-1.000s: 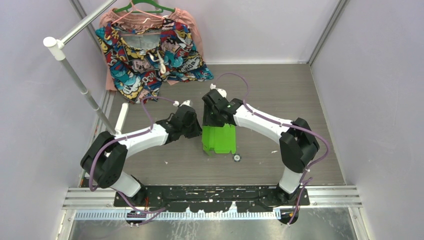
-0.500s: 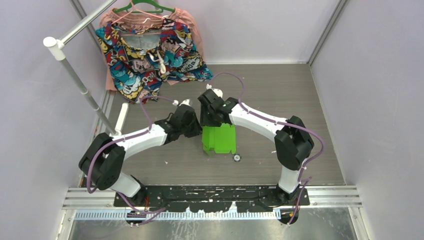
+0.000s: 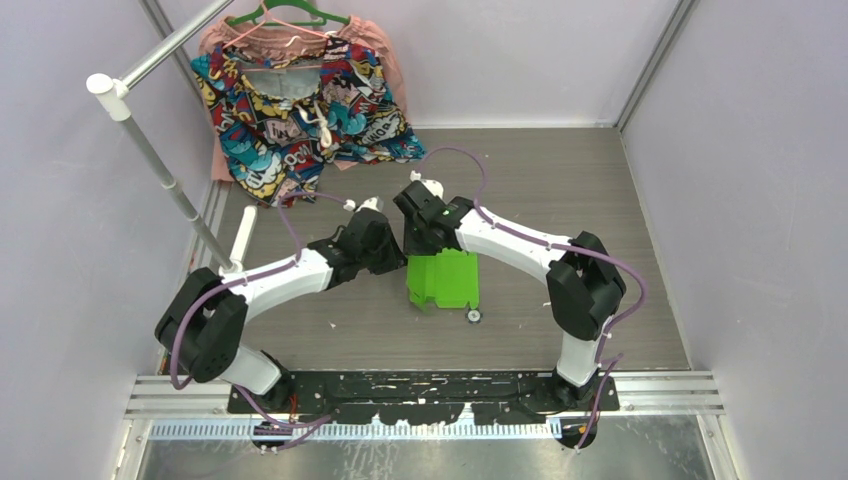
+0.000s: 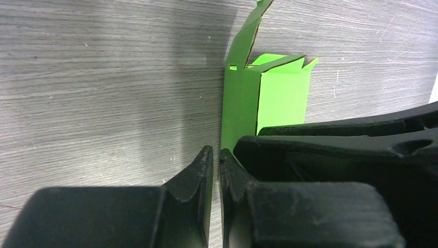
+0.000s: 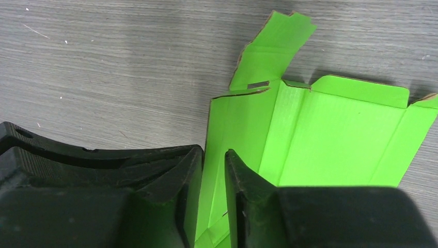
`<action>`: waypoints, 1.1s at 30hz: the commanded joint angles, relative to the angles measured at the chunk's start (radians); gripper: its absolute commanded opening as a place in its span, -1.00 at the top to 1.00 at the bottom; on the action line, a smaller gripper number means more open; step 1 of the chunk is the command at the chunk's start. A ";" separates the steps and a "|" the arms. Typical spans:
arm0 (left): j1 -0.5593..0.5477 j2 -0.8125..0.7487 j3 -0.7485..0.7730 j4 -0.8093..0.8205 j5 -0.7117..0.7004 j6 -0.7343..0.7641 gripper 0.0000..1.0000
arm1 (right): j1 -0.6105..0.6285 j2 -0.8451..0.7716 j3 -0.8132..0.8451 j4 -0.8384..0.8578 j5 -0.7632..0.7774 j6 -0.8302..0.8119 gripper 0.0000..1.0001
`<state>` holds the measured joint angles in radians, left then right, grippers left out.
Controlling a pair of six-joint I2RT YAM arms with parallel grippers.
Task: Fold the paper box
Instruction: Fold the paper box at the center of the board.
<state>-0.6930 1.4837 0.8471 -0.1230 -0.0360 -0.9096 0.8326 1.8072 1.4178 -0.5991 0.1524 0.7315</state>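
The paper box point(image 3: 443, 280) is lime-green card, partly opened, lying on the grey table in front of both grippers. In the right wrist view the paper box point(image 5: 330, 134) shows creased panels and a flap pointing away. My right gripper point(image 5: 213, 165) has its jaws closed to a narrow gap astride the near-left panel. It sits at the box's far edge in the top view point(image 3: 425, 238). My left gripper point(image 4: 217, 157) is shut, its tips above the table beside the box's left edge point(image 4: 237, 113); no card shows between them. It lies just left of the right gripper in the top view point(image 3: 388, 252).
A colourful patterned garment point(image 3: 300, 110) hangs on a green hanger at the back left. A white rail point(image 3: 160, 165) slants along the left side. A small round black-and-white object point(image 3: 473, 316) lies just near of the box. Walls enclose the table.
The box has shifted slightly right and turned, with its top panel lifted and skewed. My right gripper has moved a little left. The left gripper has barely moved.
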 commanded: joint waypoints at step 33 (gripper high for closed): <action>-0.002 -0.088 0.004 -0.003 -0.033 0.003 0.78 | -0.139 -0.301 -0.494 0.529 -0.257 0.155 0.98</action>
<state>-0.6930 1.4479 0.8467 -0.1280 -0.0456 -0.9092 0.7094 1.5520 0.9646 -0.2092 -0.0338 0.8352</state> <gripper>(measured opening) 0.112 0.039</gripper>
